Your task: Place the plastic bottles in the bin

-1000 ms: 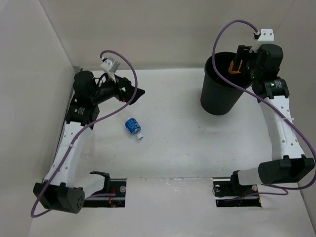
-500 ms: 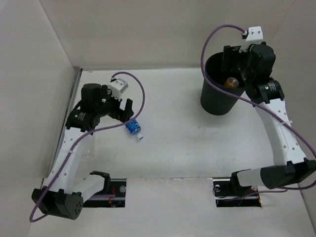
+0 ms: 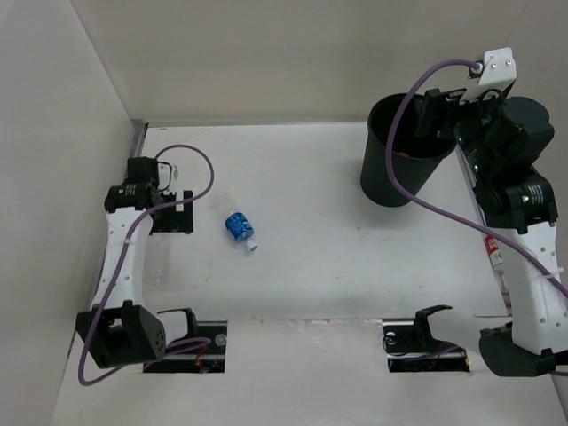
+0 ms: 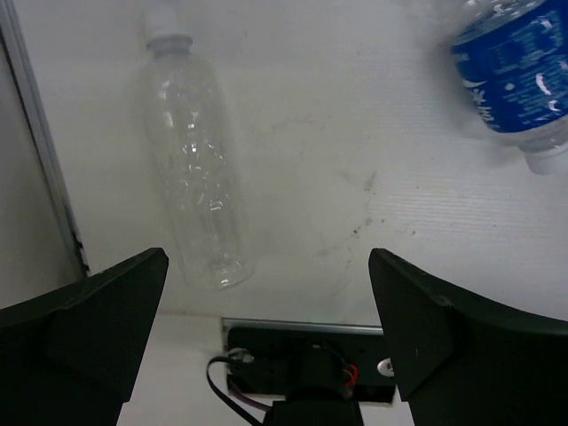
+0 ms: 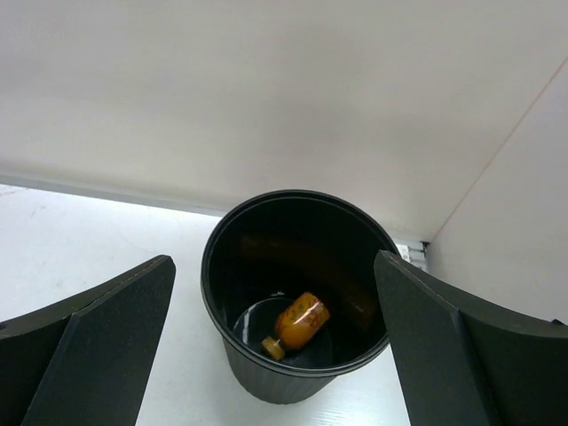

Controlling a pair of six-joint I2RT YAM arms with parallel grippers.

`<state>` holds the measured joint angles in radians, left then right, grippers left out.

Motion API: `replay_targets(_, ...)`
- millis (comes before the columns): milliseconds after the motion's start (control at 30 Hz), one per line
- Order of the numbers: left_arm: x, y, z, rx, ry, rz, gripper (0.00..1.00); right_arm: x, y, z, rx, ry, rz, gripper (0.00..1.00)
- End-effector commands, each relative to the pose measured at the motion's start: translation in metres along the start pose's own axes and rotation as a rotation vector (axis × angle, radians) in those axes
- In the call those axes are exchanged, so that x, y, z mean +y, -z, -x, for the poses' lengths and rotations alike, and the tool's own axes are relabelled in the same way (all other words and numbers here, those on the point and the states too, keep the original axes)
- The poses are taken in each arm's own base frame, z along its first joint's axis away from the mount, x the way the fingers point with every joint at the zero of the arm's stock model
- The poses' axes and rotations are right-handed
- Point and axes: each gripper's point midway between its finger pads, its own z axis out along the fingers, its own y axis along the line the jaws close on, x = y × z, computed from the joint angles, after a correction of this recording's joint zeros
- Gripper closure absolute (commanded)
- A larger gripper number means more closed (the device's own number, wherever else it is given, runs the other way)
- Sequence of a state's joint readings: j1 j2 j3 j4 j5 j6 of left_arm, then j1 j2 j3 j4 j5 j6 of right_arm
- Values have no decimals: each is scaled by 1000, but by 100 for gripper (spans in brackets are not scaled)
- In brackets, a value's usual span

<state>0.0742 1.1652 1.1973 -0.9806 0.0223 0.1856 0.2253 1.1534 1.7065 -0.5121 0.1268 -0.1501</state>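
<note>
While only the orange bottle [image 5: 300, 321] lies in the bin [image 5: 266, 383], the blue-labelled bottle [image 3: 239, 226], clear bottle [image 4: 195, 169] and red-labelled bottle [image 3: 493, 253] lie outside it; left pincer [image 4: 266, 266] and right pincer [image 5: 273, 259] gape wide, empty.

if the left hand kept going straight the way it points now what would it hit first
Most likely bare table: the open left hand aims between the clear bottle and the blue-labelled bottle, touching neither. Depth is unclear, so this is a judgement.
</note>
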Motion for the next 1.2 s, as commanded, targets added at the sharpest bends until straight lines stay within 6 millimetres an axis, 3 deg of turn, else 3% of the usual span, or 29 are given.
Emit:
replay_targets(0, 3, -21, -43, 189, 212, 20, 0, 9, 19, 26, -60, 12, 65, 0)
replay_targets(167, 14, -53, -63, 260, 281, 98, 1, 14, 40, 47, -119, -23, 111, 0)
replay_targets(400, 55, -71, -58, 231, 264, 278, 1, 15, 60, 65, -164, -31, 141, 0)
replay_targets(633, 64, -93, -70, 301, 242, 305, 4, 10, 77, 98, -236, -35, 145, 0)
replay_targets(833, 70, -112, -80, 385, 253, 318, 7, 8, 78, 124, -275, -39, 147, 0)
replay_targets(900, 71, -117, -84, 410, 257, 319, 13, 9, 82, 133, -298, -36, 157, 0)
replay_targets(1033, 67, -120, -78, 403, 260, 308, 39, 8, 83, 142, -322, -36, 153, 0)
replay_targets(1167, 53, -113, -58, 374, 244, 241, 66, 13, 66, 123, -266, -44, 162, 0)
